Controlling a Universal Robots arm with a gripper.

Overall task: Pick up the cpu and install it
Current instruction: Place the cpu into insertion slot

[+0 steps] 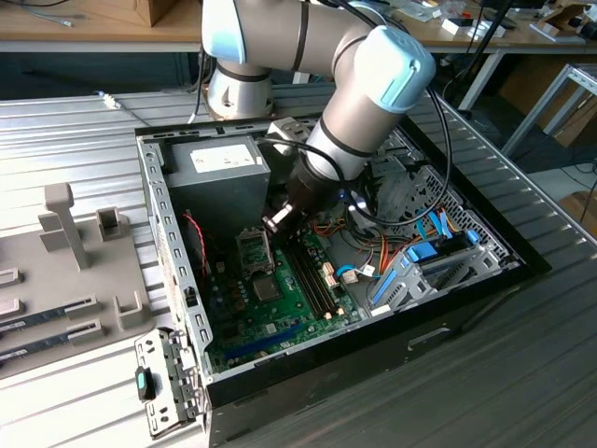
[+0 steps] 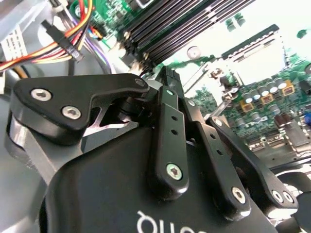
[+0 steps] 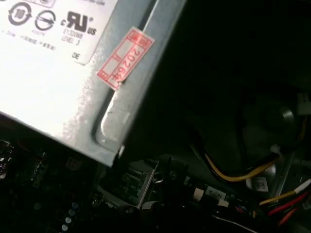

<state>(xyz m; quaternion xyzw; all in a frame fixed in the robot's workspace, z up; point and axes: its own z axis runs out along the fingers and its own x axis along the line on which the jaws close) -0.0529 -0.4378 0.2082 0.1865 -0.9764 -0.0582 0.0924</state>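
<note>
I saw a ribbed metal table (image 1: pixel 75 131) carrying the open computer case (image 1: pixel 485 245) and a grey fixture tray (image 1: pixel 56 308) beside it.

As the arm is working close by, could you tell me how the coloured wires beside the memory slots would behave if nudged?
The coloured wires look thin and lie in loose curves, so they would probably bend aside rather than resist. Some seem to end in a small black connector, so a hard push might strain that plug.
</note>
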